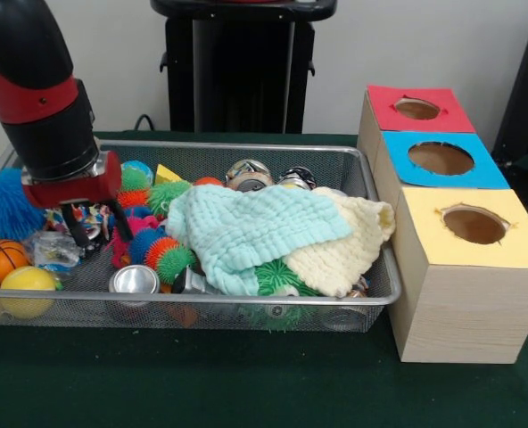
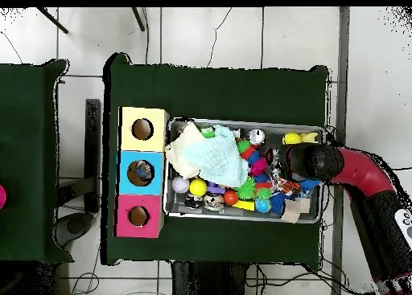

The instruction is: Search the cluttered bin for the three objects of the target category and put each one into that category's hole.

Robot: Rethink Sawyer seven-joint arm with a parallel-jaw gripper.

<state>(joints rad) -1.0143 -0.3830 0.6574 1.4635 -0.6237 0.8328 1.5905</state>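
Toys fill the wire bin almost to the top, so most of the job looks like it is still to do. Beside the bin stands a wooden box with three holes: a red hole, a blue hole and a yellow hole. From above, something small seems to sit inside the blue one, so maybe one thing has gone in, but it is too small to be sure. The task does not say which kind of toy is wanted, so I cannot tell which toys are the right ones. The end effector is down low at one end of the bin, and its two black fingers stand wide apart with nothing held between them. Right around it lie spiky rubber balls in bright colours, and a crinkly clear wrapper is just beside it. An orange basketball and a yellow ball rest in the near corner. A silver can stands close by. A mint cloth and a cream cloth cover the middle and the other end, well apart from the end effector, and more toys may hide under them.
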